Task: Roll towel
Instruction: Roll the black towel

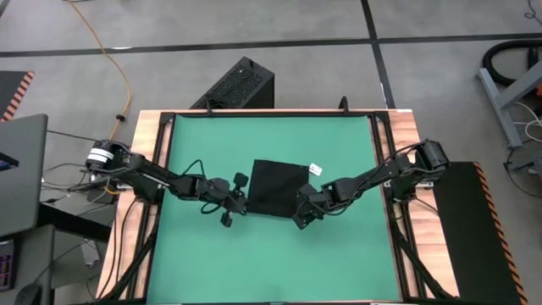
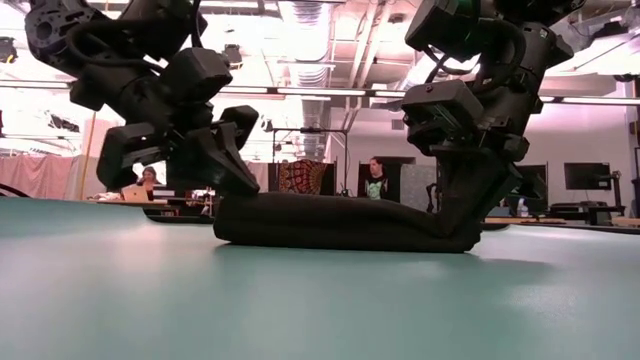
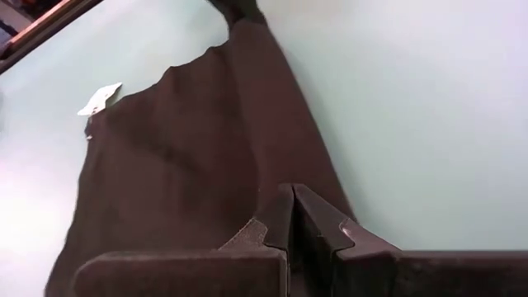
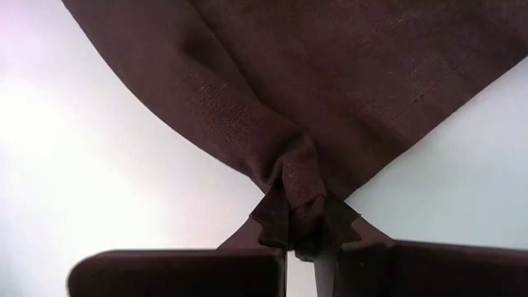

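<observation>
The black towel [image 1: 275, 185] lies on the green mat [image 1: 203, 263], its white tag [image 1: 316, 169] at the far right edge. Its near edge is turned over into a thick fold [image 2: 340, 222] that runs between my two grippers. My left gripper [image 1: 240, 202] is shut at the fold's left end, and it also shows in the left wrist view [image 3: 293, 206]. My right gripper [image 1: 303, 212] is shut on the fold's right end, and it also shows in the right wrist view [image 4: 297, 216]. Both are low over the mat. My left gripper holds nothing, its closed fingertips at the left end of the folded near edge [image 3: 280, 177]. It comes slanting down from the table's left side. The fold lies on the rest of the towel. My right gripper pinches the bunched near right corner [image 4: 295, 169] between its two fingertips, several layers gathered into a knot. It comes slanting down from the table's right side. The corner stands slightly raised [image 2: 455, 232], and the cloth beyond it rests on the mat.
The mat is bordered by a wooden frame [image 1: 152, 127] with dark rails. A black box [image 1: 241, 85] stands on the floor beyond the far edge. People [image 2: 375, 180] and desks show in the room behind.
</observation>
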Controlling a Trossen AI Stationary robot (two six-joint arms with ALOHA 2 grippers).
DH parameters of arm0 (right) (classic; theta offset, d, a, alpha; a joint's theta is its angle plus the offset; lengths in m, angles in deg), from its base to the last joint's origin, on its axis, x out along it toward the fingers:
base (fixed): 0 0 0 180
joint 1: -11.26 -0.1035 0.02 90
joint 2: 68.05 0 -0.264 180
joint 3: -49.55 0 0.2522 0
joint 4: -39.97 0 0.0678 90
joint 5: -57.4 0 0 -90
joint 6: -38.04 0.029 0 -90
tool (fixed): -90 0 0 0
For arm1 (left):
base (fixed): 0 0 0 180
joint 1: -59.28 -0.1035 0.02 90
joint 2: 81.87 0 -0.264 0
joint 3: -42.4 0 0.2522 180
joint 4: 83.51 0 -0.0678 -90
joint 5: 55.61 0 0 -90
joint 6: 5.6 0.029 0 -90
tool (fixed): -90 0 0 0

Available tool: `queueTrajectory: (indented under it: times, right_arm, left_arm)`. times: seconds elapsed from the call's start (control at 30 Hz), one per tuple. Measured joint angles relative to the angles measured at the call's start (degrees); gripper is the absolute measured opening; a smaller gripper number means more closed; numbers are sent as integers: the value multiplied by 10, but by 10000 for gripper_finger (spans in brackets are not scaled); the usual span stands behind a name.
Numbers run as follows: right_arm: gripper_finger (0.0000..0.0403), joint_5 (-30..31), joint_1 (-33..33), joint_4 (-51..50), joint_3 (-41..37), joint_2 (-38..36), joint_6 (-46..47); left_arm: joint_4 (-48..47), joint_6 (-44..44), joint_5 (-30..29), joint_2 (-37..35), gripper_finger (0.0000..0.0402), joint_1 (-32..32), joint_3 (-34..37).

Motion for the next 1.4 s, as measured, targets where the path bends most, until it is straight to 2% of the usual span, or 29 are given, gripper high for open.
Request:
queueTrajectory:
  times: [0.17,0.33,0.5,0.67,0.87,1.4]
  right_arm:
    - [35,0,0,0,0,0,2]
    - [36,-14,4,0,0,0,7]
    - [37,-15,4,0,0,0,17]
    - [37,-32,8,0,0,0,24]
    - [37,-32,8,2,0,0,24]
    - [38,-44,8,2,0,0,19]
  left_arm:
    - [5,13,0,-1,0,0,1]
    - [58,21,14,-3,0,28,1]
    - [62,42,14,1,0,44,1]
    - [46,51,7,42,0,39,0]
    - [78,46,-21,86,0,29,0]
    - [142,76,-49,89,0,18,0]
